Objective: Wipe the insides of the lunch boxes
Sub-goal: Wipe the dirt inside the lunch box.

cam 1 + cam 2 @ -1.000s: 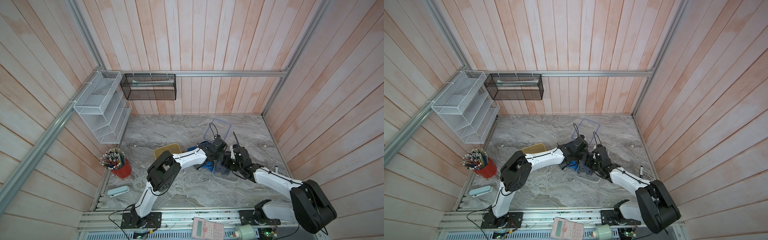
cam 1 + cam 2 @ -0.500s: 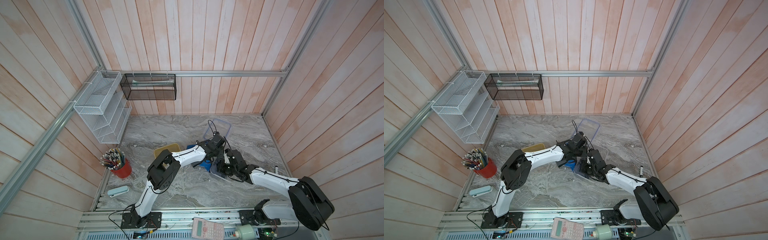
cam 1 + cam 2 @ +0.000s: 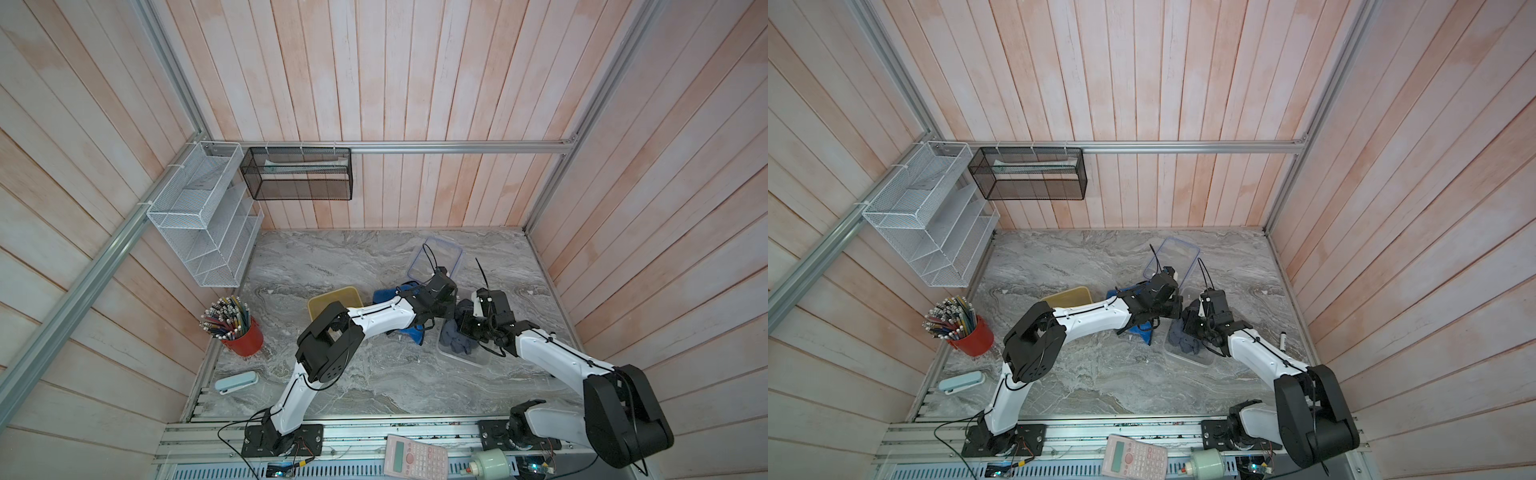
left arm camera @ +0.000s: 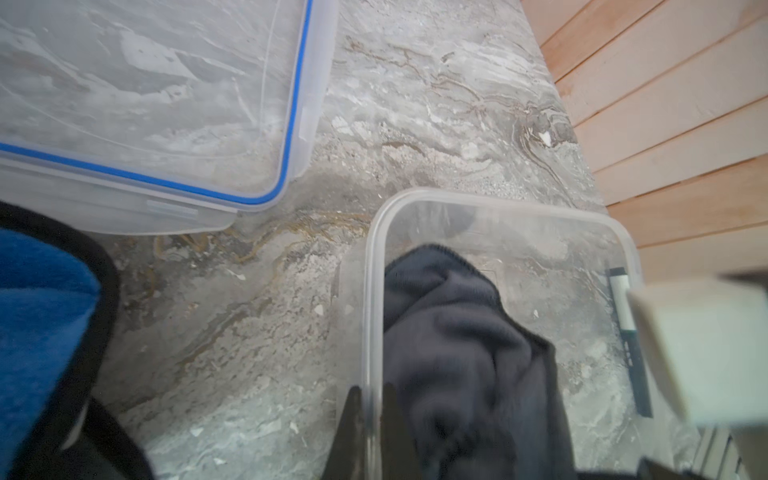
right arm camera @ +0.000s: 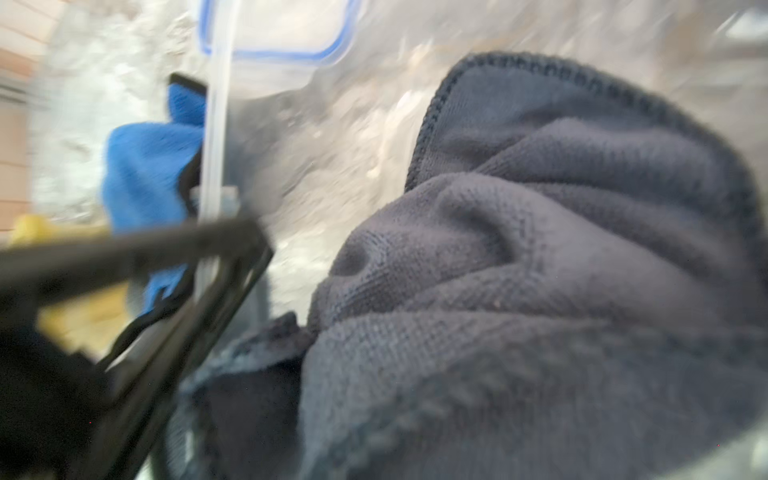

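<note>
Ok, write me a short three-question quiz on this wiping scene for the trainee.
1. True or false: the grey cloth lies inside the clear lunch box.
2. The left gripper is shut on: A the blue cloth; B the clear lunch box's rim; C the red pencil cup.
3. Fill in: the loose lid near that box has a ____ rim.
Key: 1 true; 2 B; 3 blue.

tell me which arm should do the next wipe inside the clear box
Right: the right gripper has the grey cloth bunched inside the clear box; the left gripper pinches that box's wall, steadying it.
</note>
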